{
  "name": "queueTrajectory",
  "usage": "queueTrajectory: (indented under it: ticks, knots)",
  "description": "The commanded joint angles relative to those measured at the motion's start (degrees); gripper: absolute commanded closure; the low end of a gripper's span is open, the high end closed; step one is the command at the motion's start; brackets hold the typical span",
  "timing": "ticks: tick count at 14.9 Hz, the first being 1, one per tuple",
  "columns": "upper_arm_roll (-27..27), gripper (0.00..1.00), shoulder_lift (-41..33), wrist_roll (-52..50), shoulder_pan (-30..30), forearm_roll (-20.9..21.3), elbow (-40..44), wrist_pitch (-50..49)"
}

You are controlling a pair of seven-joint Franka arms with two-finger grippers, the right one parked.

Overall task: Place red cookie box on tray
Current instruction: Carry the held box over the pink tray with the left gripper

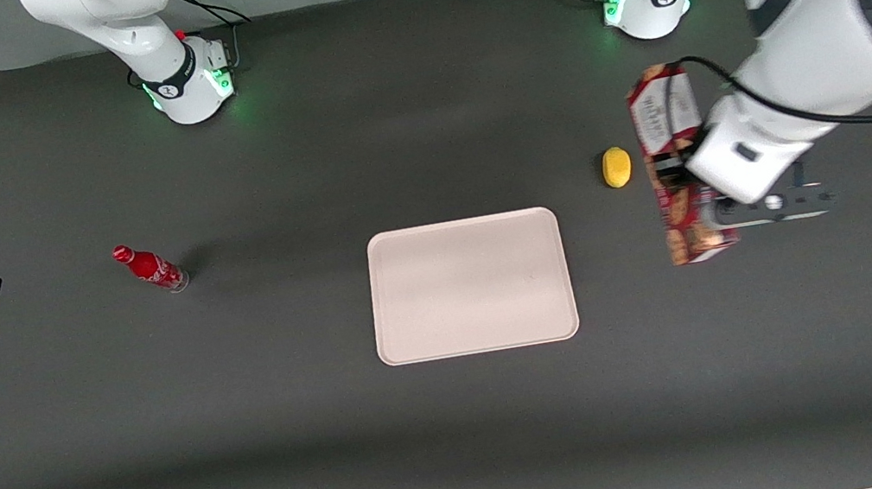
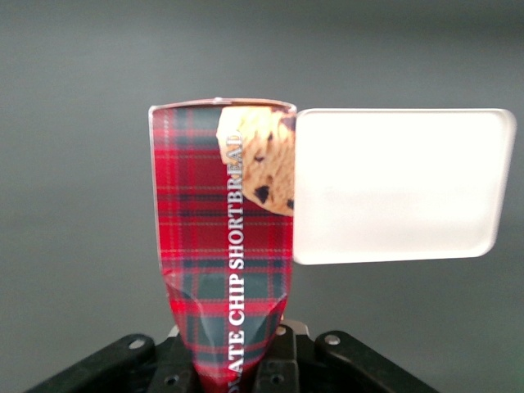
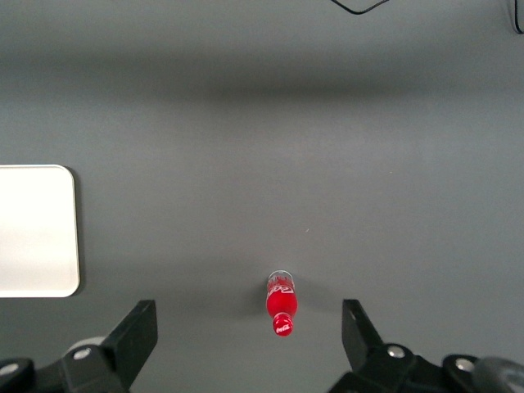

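Observation:
The red cookie box point(image 1: 674, 165) is long and dark red with cookie prints and a white label at its end farther from the front camera. My left gripper point(image 1: 693, 182) is shut on its middle and holds it above the table, beside the tray toward the working arm's end. In the left wrist view the box point(image 2: 223, 237) shows red plaid with white lettering, pinched in at the gripper point(image 2: 233, 360). The pale pinkish-beige tray point(image 1: 470, 285) lies flat at mid-table and also shows in the left wrist view point(image 2: 397, 187), partly covered by the box.
A small yellow object point(image 1: 616, 167) lies on the table next to the box, on the tray's side. A small red soda bottle point(image 1: 150, 269) lies toward the parked arm's end and shows in the right wrist view point(image 3: 281, 304).

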Motion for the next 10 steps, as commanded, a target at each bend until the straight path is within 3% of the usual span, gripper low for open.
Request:
queueTrajectory:
  ticks: [1, 6, 10]
  knots:
    - [-3.3, 1.00, 2.2, -4.8, -3.3, 3.4, -2.6, 7.9]
    - [-3.4, 1.00, 7.5, -16.1, -9.4, 9.3, -5.1, 15.8]
    - [-3.4, 1.00, 11.5, -16.5, -9.8, 10.1, -9.4, 24.5]
